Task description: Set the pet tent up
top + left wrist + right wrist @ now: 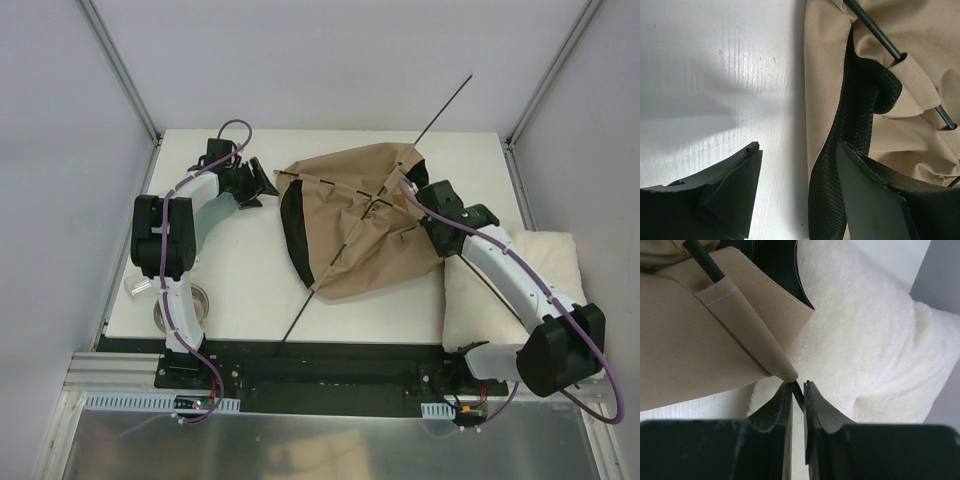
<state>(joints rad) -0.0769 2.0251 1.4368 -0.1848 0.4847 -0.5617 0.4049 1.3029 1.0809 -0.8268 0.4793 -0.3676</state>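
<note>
Tan pet tent (355,225) lies crumpled beside the cushion (865,340). Our right gripper (799,390) is clamped partway along a pole at the cushion's edge, its long axis running diagonally across the cushion. Left gripper (797,150) has jaws apart, farther off.

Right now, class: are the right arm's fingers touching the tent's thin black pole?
Touching. The right wrist view shows the fingers closed on the black pole, just where it leaves the tent's tan corner.

Overhead view down on whole table (250,270); wrist views close, past their jaws onto tent (370,230) fabric
</note>
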